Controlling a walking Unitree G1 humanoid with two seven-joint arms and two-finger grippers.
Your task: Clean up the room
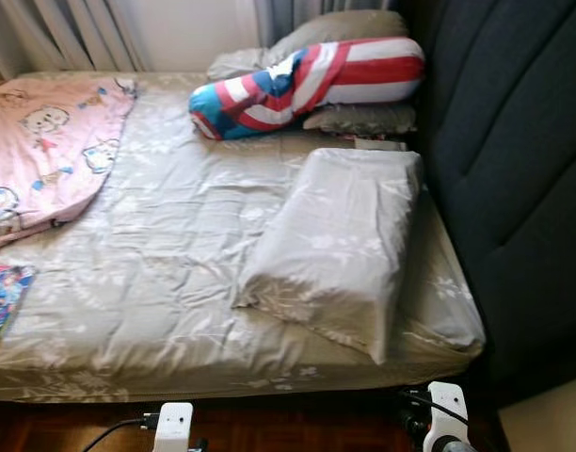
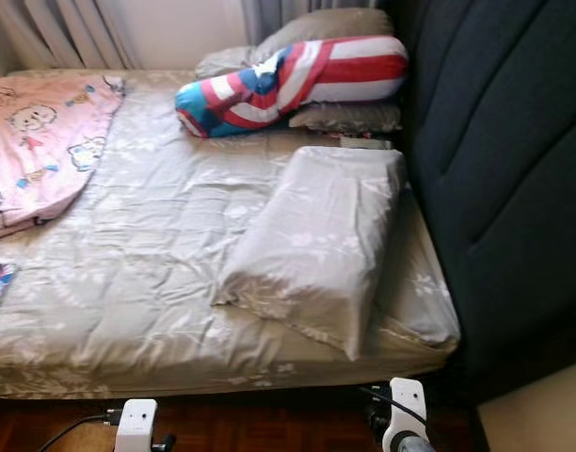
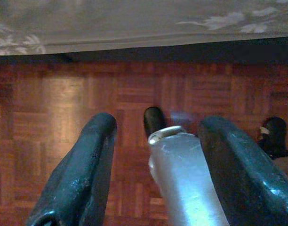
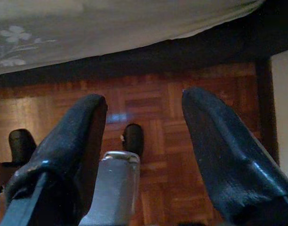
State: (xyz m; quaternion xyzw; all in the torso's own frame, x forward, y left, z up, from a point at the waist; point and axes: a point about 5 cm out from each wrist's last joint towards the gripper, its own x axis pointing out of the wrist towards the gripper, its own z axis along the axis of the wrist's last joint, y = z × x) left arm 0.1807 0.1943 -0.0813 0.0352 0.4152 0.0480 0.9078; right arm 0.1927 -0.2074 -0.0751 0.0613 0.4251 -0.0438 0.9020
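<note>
With both the left gripper (image 3: pixel 153 160) and right gripper (image 4: pixel 144 155) hanging over the floor, jaws spread and empty, reaching for the skewed pillow (image 1: pixel 340 245) on the bed (image 1: pixel 175 282) risks snagging loose sheet.

Soft daylight, slightly blurry, dim below.

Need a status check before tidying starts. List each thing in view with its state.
Grey pillow: lying askew on the bed.
Striped bolster: resting across the head pillows.
Pink blanket: spread crumpled.
Left gripper: open, empty, above floor.
Right gripper: open, empty, above floor.
</note>
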